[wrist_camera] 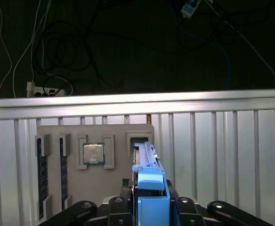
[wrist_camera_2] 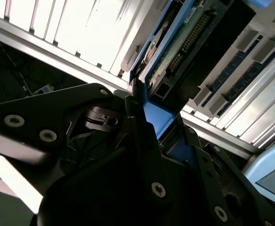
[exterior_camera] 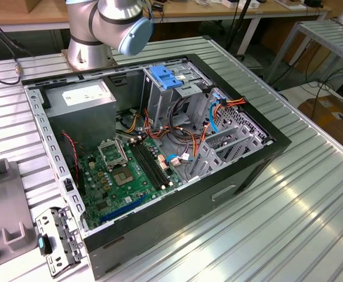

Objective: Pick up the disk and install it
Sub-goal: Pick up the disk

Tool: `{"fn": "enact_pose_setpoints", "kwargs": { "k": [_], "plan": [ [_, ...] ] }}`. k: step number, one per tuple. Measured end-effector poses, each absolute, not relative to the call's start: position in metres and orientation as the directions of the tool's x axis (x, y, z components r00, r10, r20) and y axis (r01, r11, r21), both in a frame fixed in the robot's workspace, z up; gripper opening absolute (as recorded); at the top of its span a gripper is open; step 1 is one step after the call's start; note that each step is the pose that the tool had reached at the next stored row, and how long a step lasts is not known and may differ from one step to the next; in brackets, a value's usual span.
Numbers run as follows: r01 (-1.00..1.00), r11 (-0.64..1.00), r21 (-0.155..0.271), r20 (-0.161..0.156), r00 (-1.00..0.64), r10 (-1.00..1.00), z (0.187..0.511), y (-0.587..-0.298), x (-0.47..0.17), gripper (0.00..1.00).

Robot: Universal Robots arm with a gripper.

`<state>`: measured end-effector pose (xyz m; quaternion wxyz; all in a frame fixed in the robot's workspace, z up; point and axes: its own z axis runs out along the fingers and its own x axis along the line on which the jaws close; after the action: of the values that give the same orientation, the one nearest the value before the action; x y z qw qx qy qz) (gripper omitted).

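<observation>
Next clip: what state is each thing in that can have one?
Case: lying on its side, panel off, inside exposed.
Disk: standing on edge over the tray, not yet in the case.
Gripper: shut on the disk.
Processor: seated in its tray pocket.
Memory sticks: lying in their tray slots.

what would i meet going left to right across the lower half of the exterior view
grey moulded tray → loose metal bracket → green motherboard → metal drive-bay brackets → ribbed metal tabletop
</observation>
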<state>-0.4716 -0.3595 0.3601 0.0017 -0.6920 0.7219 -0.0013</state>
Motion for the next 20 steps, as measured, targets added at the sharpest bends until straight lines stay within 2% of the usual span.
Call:
{"fn": "enact_pose_setpoints", "kwargs": {
  "k": [20],
  "plan": [
    [-0.999,0.042,-0.004,-0.001,-0.042,-0.999,0.376,-0.360,-0.472,0.37]
  ]
}}
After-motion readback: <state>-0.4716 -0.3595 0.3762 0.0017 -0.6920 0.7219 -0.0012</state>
